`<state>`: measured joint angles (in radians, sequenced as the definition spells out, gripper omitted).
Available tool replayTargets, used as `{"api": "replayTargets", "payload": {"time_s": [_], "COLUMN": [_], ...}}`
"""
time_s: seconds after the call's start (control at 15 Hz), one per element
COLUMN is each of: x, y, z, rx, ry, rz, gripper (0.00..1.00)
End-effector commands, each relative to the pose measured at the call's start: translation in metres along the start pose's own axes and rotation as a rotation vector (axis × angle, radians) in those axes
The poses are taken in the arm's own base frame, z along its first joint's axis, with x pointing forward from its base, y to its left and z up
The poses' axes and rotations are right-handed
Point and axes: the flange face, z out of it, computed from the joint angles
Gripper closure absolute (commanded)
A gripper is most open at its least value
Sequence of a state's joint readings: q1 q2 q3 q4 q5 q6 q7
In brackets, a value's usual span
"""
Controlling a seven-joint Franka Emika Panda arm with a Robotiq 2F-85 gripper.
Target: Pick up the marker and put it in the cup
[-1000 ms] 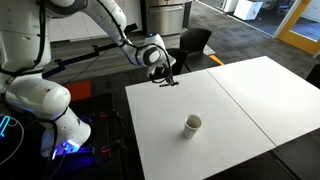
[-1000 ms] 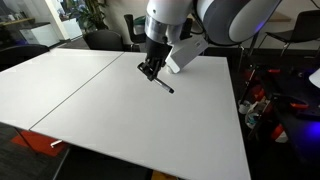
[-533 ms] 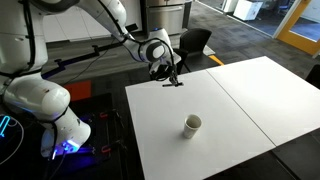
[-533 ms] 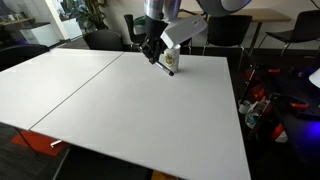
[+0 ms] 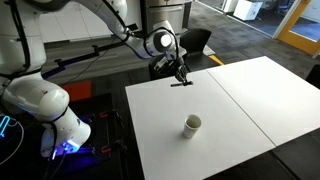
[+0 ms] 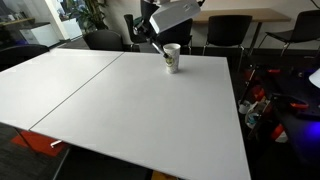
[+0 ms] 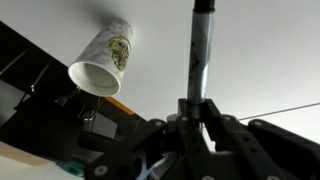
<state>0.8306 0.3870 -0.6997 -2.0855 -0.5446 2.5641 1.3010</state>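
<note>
The marker (image 7: 201,55) is a thin grey stick and stands out from between my gripper's (image 7: 197,112) fingers in the wrist view. The gripper is shut on it. In an exterior view the gripper (image 5: 178,72) holds the marker (image 5: 181,83) roughly level, well above the white table near one edge. The white cup (image 5: 192,125) stands upright on the table, apart from the gripper. In the wrist view the cup (image 7: 102,62) shows its printed side and open mouth, left of the marker. In the other exterior view the gripper (image 6: 151,38) hangs just left of the cup (image 6: 172,58); the marker can be seen there.
The white table (image 5: 230,110) is made of two joined tops with a seam (image 6: 85,85). Black office chairs (image 5: 195,42) stand past the table's edge near the gripper. The robot's base (image 5: 45,105) and cables sit beside the table, and more chairs (image 6: 228,30) stand behind the cup.
The gripper has lifted the marker higher and carried it across the tabletop towards the cup. The cup has not moved.
</note>
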Motion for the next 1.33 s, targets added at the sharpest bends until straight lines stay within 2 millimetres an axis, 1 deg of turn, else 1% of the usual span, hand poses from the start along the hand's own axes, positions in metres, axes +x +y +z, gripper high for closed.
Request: {"api": "replayTargets", "payload": {"time_s": [0.0, 0.13, 0.33, 0.73, 0.87, 1.07, 1.27], "x": [0.017, 0.022, 0.033, 0.051, 0.054, 0.062, 0.068], "y": [0.005, 0.01, 0.023, 0.047, 0.059, 0.082, 0.101], "z": [-0.012, -0.014, -0.019, -0.033, -0.043, -0.061, -0.067], "rx": [-0.091, -0.147, -0.215, -0.296, -0.32, -0.34, -0.345], "ry": [0.09, 0.145, 0.206, 0.298, 0.354, 0.457, 0.507], "rz": [0.082, 0.117, 0.142, 0.147, 0.136, 0.121, 0.13], "gripper": [0.95, 0.95, 0.95, 0.95, 0.95, 0.95, 0.95]}}
